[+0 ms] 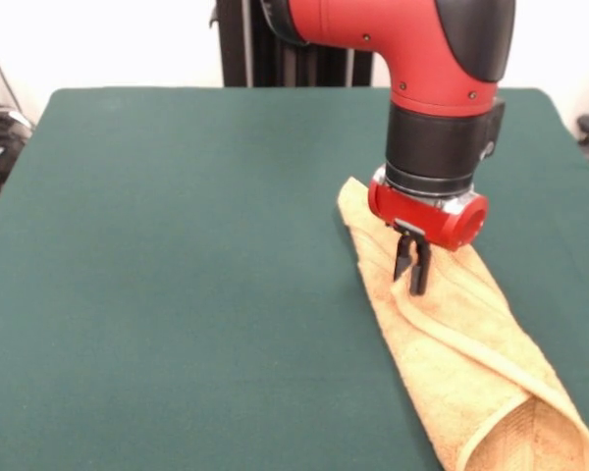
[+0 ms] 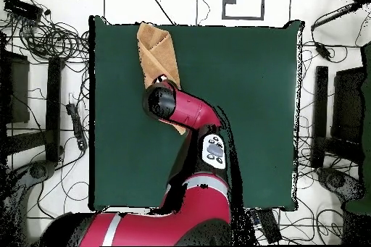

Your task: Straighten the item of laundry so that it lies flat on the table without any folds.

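Note:
The golden-orange towel (image 1: 461, 358) lies folded over into a long narrow strip on the right side of the green table (image 1: 177, 255), running from mid-table to the near right corner, with a band stripe at its near end. My gripper (image 1: 412, 280) points straight down onto the strip's far part. Its fingers stand close together on a fold ridge of the cloth. In the overhead view the towel (image 2: 153, 50) lies at the table's (image 2: 246, 99) upper left, and the arm's wrist (image 2: 163, 101) hides the gripper and the towel's lower end.
The towel's near end reaches the table's front edge in the front view. Cables and equipment (image 2: 43, 77) lie on the floor around the table. Black stands (image 1: 275, 49) rise behind the far edge.

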You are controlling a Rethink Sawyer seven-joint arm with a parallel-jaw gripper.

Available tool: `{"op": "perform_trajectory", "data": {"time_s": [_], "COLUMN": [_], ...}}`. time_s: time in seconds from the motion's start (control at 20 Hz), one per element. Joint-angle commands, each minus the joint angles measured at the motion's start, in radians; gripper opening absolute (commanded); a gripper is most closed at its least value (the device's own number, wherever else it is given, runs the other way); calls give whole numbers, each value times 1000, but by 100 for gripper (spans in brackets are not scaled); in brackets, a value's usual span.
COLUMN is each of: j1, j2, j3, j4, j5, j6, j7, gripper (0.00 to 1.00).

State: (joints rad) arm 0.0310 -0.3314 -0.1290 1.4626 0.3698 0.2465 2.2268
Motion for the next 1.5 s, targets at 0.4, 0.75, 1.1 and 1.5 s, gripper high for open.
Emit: {"op": "perform_trajectory", "data": {"time_s": [0.4, 0.75, 1.1, 1.5], "j1": [9, 81, 144, 209], "j2": [8, -108, -112, -60], "j3": [60, 12, 0, 23], "j4": [63, 82, 74, 106], "j5": [19, 45, 111, 250], "j6": [119, 260, 269, 176], "j7": [154, 231, 342, 438], "gripper": [0, 0, 0, 0]}}
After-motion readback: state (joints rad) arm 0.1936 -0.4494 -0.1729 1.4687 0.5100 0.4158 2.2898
